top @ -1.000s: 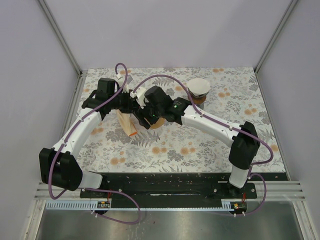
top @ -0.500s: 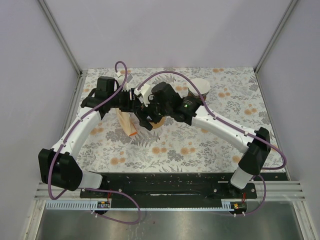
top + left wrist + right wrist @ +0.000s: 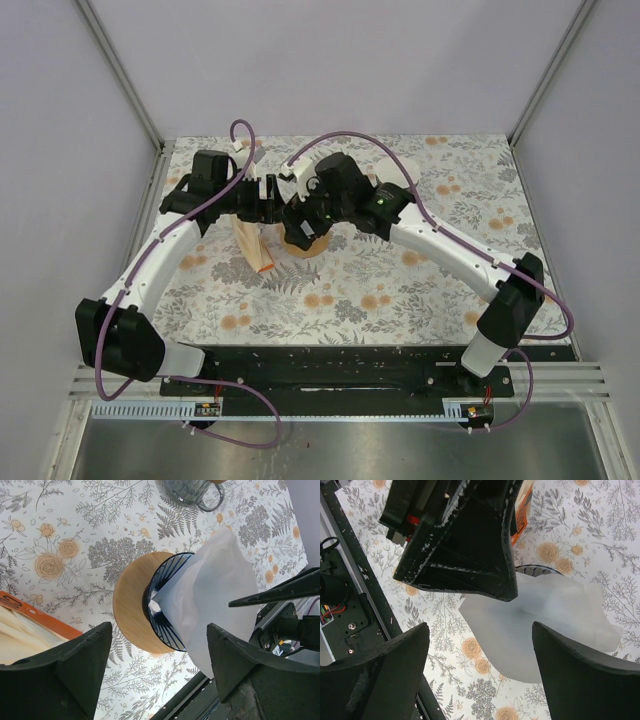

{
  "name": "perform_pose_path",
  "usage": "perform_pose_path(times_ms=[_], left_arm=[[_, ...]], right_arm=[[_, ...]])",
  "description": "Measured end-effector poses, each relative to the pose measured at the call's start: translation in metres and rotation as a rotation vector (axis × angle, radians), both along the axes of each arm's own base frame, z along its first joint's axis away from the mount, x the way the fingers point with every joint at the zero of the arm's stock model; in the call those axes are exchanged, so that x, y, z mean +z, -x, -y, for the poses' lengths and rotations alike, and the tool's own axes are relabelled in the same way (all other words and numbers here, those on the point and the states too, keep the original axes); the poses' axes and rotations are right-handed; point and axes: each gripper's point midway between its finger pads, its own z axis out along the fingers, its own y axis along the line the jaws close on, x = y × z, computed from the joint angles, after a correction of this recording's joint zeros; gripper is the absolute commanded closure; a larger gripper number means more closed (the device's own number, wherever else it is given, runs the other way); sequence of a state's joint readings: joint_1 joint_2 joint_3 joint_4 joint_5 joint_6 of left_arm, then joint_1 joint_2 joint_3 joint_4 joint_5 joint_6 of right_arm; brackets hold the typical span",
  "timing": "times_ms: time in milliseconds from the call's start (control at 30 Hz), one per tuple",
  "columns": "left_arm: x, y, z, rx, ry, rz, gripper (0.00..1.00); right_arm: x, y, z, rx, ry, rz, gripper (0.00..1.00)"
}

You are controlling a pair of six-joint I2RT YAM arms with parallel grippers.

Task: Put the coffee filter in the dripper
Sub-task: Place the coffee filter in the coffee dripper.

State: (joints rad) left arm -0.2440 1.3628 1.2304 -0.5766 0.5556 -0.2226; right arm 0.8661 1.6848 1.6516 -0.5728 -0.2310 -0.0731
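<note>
The filter (image 3: 220, 585) sits in the dripper (image 3: 131, 611) with its point down inside the ribbed cone. Its long axis leans off upright, so the open mouth flares out past the rim on one side. The left gripper (image 3: 160, 627) hangs over it with jaws wide and holding nothing, and the right gripper (image 3: 480, 626) is likewise spread wide and empty, close above the filter's crumpled mouth.

White filter (image 3: 220, 590), tan-and-black dripper (image 3: 130, 607), grey-orange floral table (image 3: 100, 510).
</note>
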Motion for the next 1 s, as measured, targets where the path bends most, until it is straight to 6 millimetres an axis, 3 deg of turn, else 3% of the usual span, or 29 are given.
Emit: perform_pose_path(times_ms=[67,133,267,333,367,433,500,600,733,1000], left_arm=[[0.003,-0.001,0.000,-0.003,-0.002,0.009,0.20],[0.008,-0.002,0.000,-0.005,-0.001,0.022,0.19],[0.018,-0.006,0.001,-0.008,0.002,0.053,0.20],[0.021,-0.007,0.001,-0.006,0.002,0.062,0.21],[0.022,-0.008,0.000,-0.004,0.002,0.065,0.22],[0.022,-0.008,0.000,-0.002,0.000,0.065,0.25],[0.022,-0.008,0.000,0.000,-0.001,0.066,0.28],[0.021,-0.009,0.000,-0.001,-0.008,0.070,0.38],[0.019,-0.012,-0.003,0.004,-0.030,0.086,0.40],[0.002,-0.016,-0.005,0.008,-0.072,0.075,0.41]], right_arm=[[0.004,0.000,0.000,0.000,-0.007,0.004,0.14],[0.009,-0.002,0.000,-0.007,-0.019,0.009,0.25],[0.019,-0.009,0.005,-0.041,-0.043,0.005,0.64],[0.021,-0.015,0.010,-0.072,-0.053,-0.006,0.73],[0.021,-0.019,0.014,-0.094,-0.056,-0.014,0.72],[0.021,-0.029,0.021,-0.150,-0.059,-0.024,0.56],[0.020,-0.039,0.030,-0.218,-0.059,-0.030,0.50],[0.019,-0.056,0.046,-0.336,-0.048,-0.019,0.47],[0.016,-0.067,0.061,-0.423,-0.049,-0.033,0.41],[-0.013,-0.071,0.058,-0.447,-0.018,-0.101,0.40]])
